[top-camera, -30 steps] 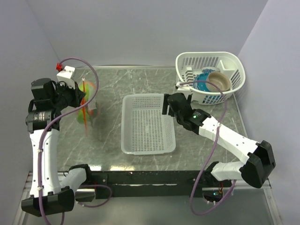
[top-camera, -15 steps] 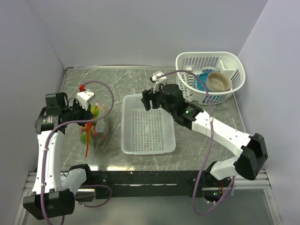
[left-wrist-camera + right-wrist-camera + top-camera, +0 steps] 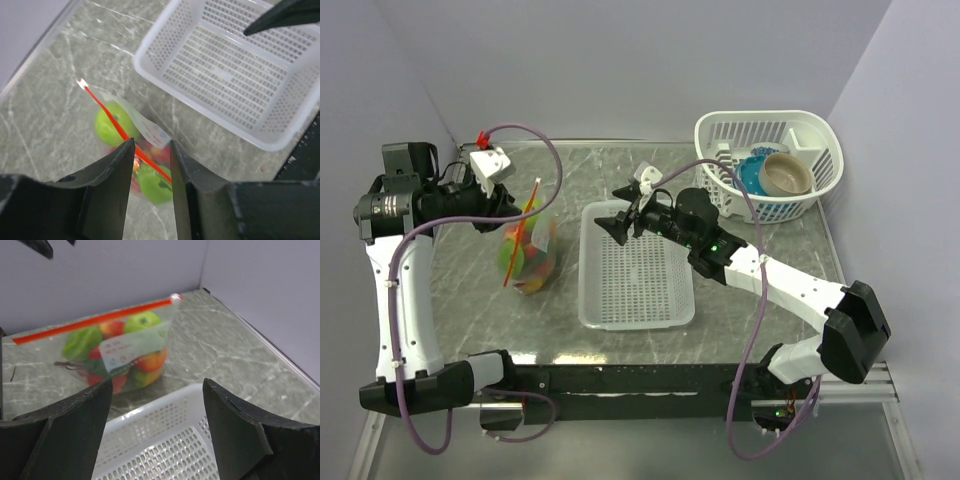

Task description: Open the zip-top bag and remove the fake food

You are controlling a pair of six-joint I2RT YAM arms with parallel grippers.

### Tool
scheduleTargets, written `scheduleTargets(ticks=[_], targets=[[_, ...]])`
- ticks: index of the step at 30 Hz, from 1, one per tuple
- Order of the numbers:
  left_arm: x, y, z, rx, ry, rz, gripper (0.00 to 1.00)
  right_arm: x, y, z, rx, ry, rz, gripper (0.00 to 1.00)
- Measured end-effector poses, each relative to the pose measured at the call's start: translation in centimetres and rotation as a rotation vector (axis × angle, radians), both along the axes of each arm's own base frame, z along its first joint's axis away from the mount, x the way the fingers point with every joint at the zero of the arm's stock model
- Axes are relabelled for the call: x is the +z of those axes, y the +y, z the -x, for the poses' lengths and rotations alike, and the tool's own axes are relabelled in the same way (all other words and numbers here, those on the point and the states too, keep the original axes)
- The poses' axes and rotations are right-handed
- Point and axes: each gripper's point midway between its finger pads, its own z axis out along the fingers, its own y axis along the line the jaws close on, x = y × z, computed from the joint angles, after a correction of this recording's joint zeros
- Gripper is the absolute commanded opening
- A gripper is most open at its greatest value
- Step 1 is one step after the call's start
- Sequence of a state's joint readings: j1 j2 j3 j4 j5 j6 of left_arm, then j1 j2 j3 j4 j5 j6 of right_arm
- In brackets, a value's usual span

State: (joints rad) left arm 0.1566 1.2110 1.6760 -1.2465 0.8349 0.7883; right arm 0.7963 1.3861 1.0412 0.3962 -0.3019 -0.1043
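Note:
The zip-top bag (image 3: 528, 255) stands on the table left of the tray, its orange-red strip on top; the top view shows it blurred. Through the clear plastic (image 3: 120, 347) I see the fake food (image 3: 142, 320): green, red and orange pieces. My left gripper (image 3: 517, 213) hangs above the bag's back end, open. In the left wrist view the gripper (image 3: 151, 145) has a gap between its fingers, with the bag (image 3: 150, 131) and a green piece (image 3: 107, 127) below. My right gripper (image 3: 620, 222) is open over the tray's far left corner. It (image 3: 157, 390) faces the bag.
A white slotted tray (image 3: 586, 285) lies mid-table, right of the bag; its rim (image 3: 150, 407) sits under my right fingers. A white basket (image 3: 820, 150) at the back right holds a blue bowl (image 3: 755, 178) and a beige bowl (image 3: 787, 172). Walls close the left and back.
My left gripper opened and let go of the bag. The bag shifted right and back. My right gripper swung left over the tray corner toward the bag.

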Motion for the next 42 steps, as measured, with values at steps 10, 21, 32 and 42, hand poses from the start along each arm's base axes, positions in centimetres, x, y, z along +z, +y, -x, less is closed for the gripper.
scheduleTargets(ticks=[10, 21, 32, 42], targets=[[-8.5, -0.4, 1.5, 0.081, 0.267, 0.097, 0.99, 0.6, 0.3, 0.4, 0.035, -0.028, -0.009, 0.82], [-12.8, -7.9, 2.8, 0.085, 0.266, 0.15, 0.99, -2.9, -0.6, -0.2, -0.031, 0.026, 0.034, 0.82], [-15.1, -8.8, 1.5, 0.195, 0.234, 0.098, 0.99, -4.2, -2.5, -0.3, -0.117, 0.048, 0.046, 0.82], [-15.8, -9.3, -0.9, 0.336, 0.212, 0.134, 0.85, -5.7, -4.6, 0.2, -0.183, 0.084, 0.048, 0.8]])
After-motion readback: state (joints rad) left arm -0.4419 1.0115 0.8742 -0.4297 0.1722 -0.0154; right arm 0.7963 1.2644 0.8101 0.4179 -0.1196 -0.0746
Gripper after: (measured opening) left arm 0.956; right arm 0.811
